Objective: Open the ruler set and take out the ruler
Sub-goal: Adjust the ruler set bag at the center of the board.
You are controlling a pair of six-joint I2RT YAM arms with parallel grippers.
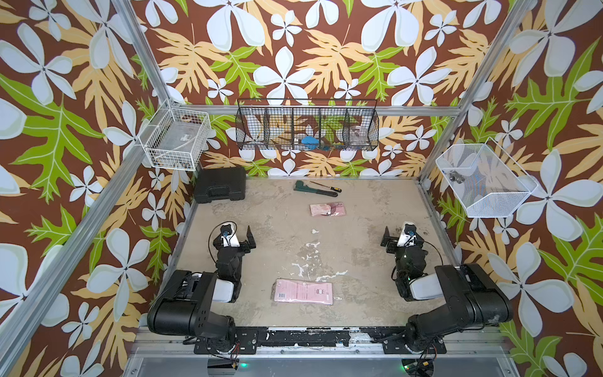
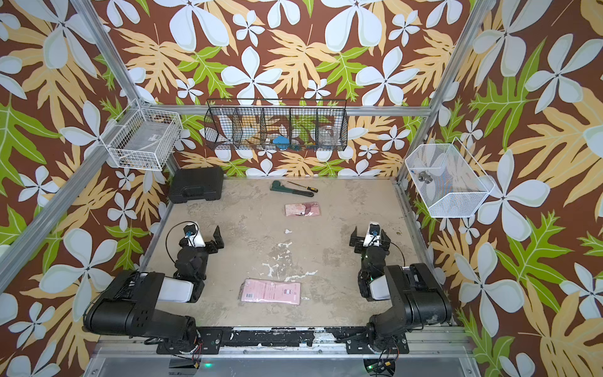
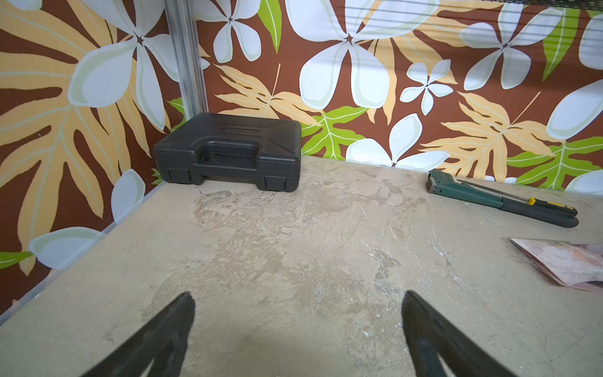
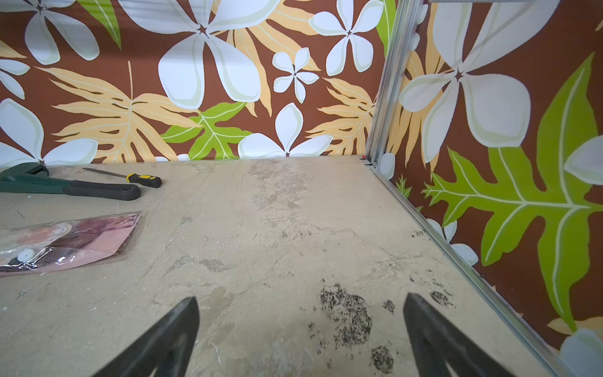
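Pink film-wrapped ruler set (image 1: 302, 291) lies flat; we judge it light, slippery, best pinched at an end. Left tool (image 3: 298, 303) and right tool (image 4: 301, 305) stand released, empty.

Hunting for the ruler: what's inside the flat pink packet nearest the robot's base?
In both top views the pink packet shows only a printed pink face with a barcode label. No ruler can be made out; anything beneath that face is covered.

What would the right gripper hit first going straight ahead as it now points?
The way looks free: only bare table lies ahead of the right gripper, up to the back wall. Wrench and pink packet sit off to its left.
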